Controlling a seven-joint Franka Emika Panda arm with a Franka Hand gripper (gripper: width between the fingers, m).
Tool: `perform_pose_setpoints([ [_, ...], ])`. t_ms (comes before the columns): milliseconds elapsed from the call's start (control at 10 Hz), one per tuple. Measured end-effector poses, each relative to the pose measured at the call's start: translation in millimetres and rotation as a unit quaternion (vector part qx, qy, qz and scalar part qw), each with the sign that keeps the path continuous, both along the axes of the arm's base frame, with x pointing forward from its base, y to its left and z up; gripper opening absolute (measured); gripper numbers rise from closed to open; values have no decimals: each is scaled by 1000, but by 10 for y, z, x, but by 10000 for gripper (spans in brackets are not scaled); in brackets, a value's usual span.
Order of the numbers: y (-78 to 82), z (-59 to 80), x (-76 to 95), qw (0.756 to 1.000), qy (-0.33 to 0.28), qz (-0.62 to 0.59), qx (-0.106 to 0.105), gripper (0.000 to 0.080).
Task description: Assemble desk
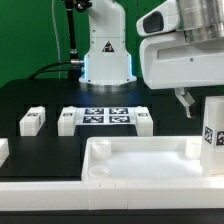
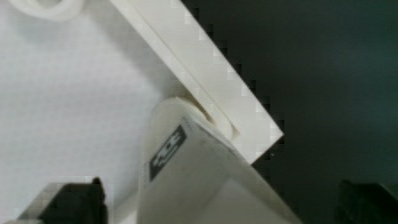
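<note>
Slab, leg upright at corner; gripper wide.

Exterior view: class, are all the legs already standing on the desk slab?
No; one leg stands at the slab's corner, while others, such as this loose leg, lie on the black table.

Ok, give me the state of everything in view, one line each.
gripper: open, fingers either side of the upright leg, not touching it.
upright leg: standing in the desk slab's corner socket; how tight, cannot tell.
desk slab: flat on the table, rim up.
loose legs: three, lying on the table, not attached.
marker board: flat on the table.
</note>
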State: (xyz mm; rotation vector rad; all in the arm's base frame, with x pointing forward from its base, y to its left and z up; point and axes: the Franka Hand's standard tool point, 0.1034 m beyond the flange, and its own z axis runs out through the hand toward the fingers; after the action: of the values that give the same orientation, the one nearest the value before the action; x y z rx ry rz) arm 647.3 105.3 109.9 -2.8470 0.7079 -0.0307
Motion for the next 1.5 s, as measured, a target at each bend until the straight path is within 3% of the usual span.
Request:
perform_pose_setpoints([
  [100, -21, 52, 45, 992, -22, 121, -24, 648],
  [500, -15, 45, 41, 989, -25, 140, -26, 623],
  [600, -12, 45, 41, 991, -23, 130, -25, 439],
  [700, -21, 45, 42, 995, -16, 92, -23, 304],
  [1100, -91, 46, 56, 995, 15, -94, -13, 303],
  [1200, -94, 37, 52, 982, 29, -186, -3, 303],
  [1400, -74, 16, 36, 917, 75, -389, 45, 303],
  [1500, -79, 14, 37, 907, 80, -412, 50, 304],
])
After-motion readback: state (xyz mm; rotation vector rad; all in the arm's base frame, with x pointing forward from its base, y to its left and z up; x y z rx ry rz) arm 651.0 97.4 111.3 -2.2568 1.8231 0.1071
